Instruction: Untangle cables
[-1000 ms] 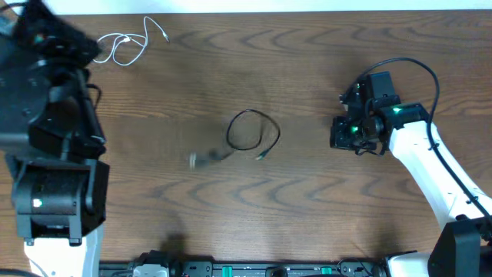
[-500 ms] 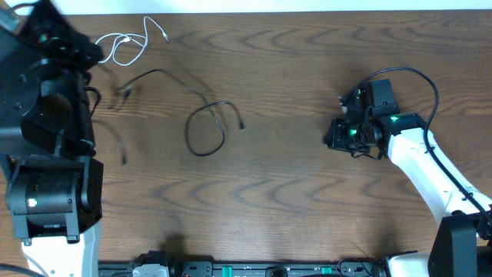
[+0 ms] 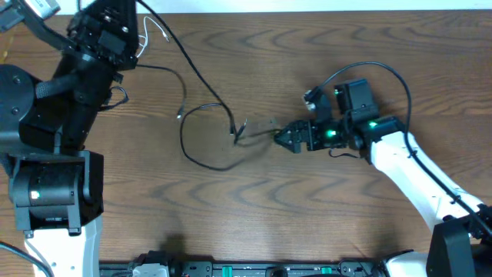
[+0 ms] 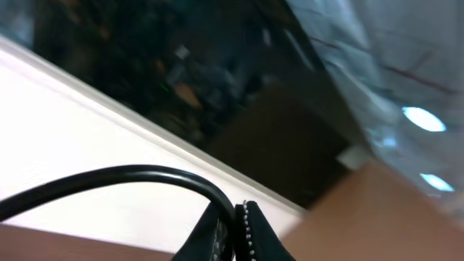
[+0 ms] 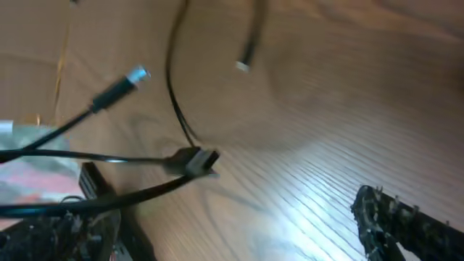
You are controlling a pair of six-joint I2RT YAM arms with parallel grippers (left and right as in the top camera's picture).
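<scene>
Step in hand: pulling the black cords apart.

- My left claw [image 4: 233, 219] is closed tight on a black cable [image 4: 123, 174] and is lifted high at the far left corner. In the overhead view that cable slants down from the claw to the middle of the surface [image 3: 346, 223].
- The second black cable [image 3: 201, 160] lies in an open loop on the surface. It meets the held one at a small crossing just left of my right claw [image 3: 286, 139]. I cannot tell which cord passes over which there.
- My right claw is low over the surface and its jaws look spread wide, with nothing between them. A plug [image 5: 196, 161] lies just ahead of it, with thin cords leading off to the left.
- The white cable [image 3: 159, 29] is at the far edge beside the left arm, partly hidden and apart from the black pair.

Judgement: the white one seems to be separated already, but the black pair is not.

Next move: bring the right claw onto the plug or the cord just behind it, close on one strand only, and draw it right while the left holds. Risk: taking both strands and tightening the crossing.
</scene>
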